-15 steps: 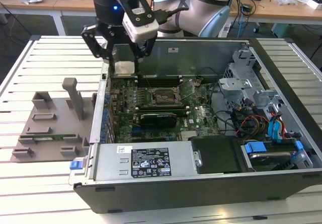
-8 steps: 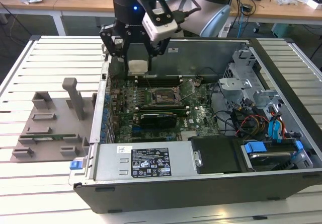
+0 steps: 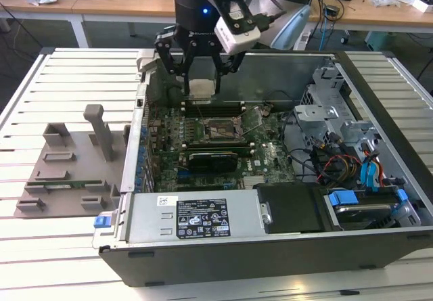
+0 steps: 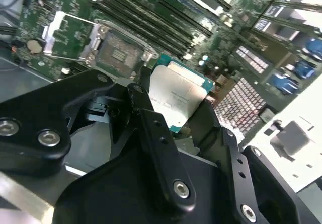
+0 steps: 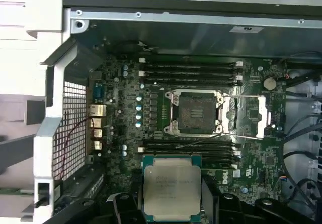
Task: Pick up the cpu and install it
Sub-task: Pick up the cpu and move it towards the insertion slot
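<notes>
Aloft, one cpu (image 5: 171, 190) between jaws, one socket (image 5: 195, 113)

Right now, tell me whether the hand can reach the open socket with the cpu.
Probably yes: the hand holds the cpu above the board, the socket lies open, its frame swung aside.

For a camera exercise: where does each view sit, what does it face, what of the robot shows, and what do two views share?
Exterior view: off the arm, looking down into the computer case; arm and end effector show.
First wrist view: on the wrist, facing the circuit board; end effector tips show.
Second wrist view: on the wrist, tilted; end effector links show.
Both wrist views share the held chip and socket.
</notes>
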